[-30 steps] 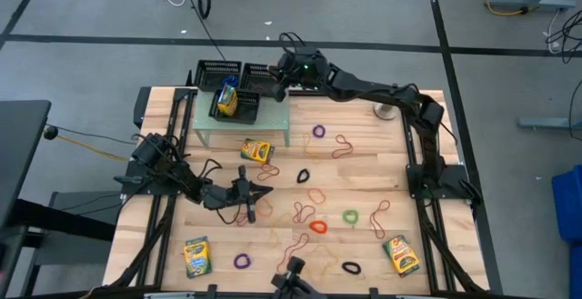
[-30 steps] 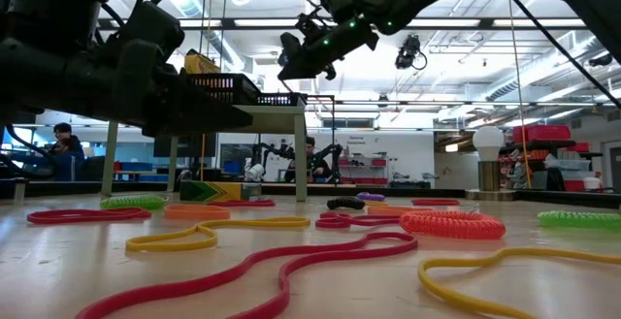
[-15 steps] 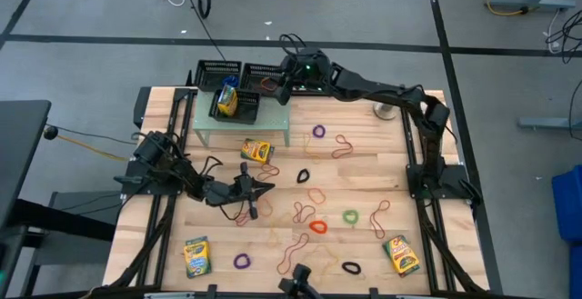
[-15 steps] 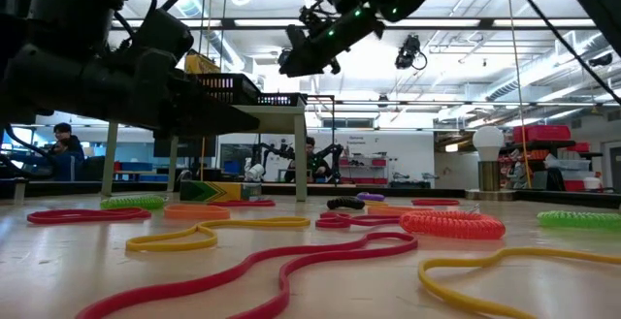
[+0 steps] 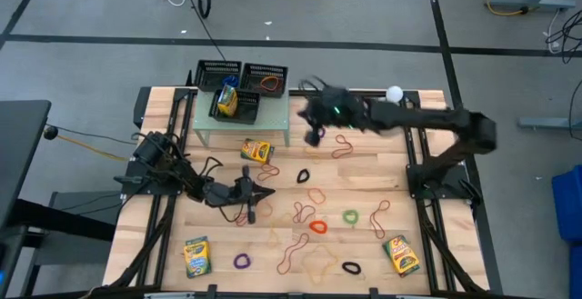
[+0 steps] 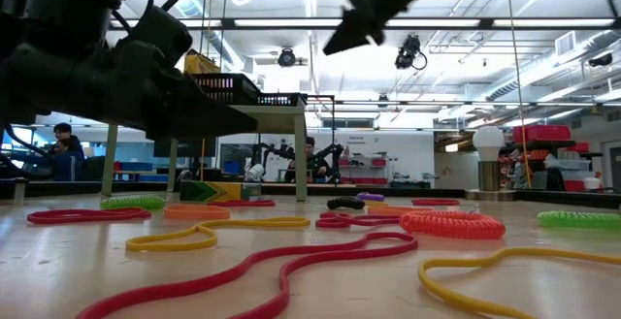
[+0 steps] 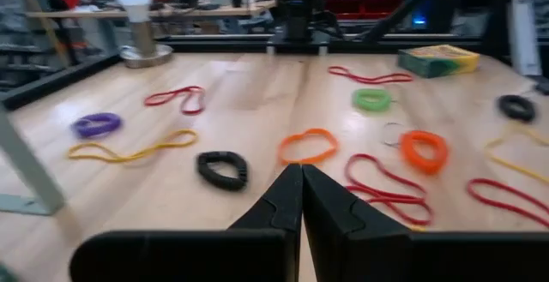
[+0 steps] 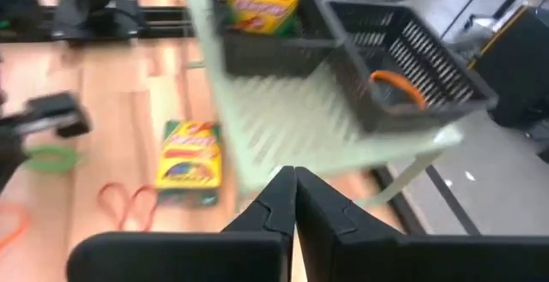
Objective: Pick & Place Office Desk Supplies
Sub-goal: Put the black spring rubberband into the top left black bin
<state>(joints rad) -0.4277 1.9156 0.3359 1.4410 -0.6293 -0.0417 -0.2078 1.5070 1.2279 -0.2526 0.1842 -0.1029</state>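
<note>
Rubber bands in several colours, such as an orange one (image 5: 317,226) and a green one (image 5: 350,215), lie flat on the wooden table. One orange band (image 8: 396,85) lies in a black mesh tray (image 5: 265,79). One crayon box (image 5: 227,96) stands in another tray (image 5: 235,104). A second crayon box (image 5: 256,150) lies by the pale green stand (image 5: 241,124), and two more (image 5: 196,256) (image 5: 401,254) lie near the front edge. My right gripper (image 5: 313,138) (image 8: 294,175) hangs shut and empty, high over the table to the right of the stand. My left gripper (image 5: 258,193) (image 7: 302,172) is shut, low over the table's left half, with nothing between its fingers.
A third black mesh tray (image 5: 218,70) stands at the back of the stand. A white ball-topped grey stand (image 5: 394,94) is at the far right of the table. Black (image 5: 303,175) and purple (image 5: 242,262) bands lie among the others.
My right gripper has pulled away from above the far mesh trays. It has swung toward the table's right and near edges, staying high. The orange band stays in the tray it has left.
</note>
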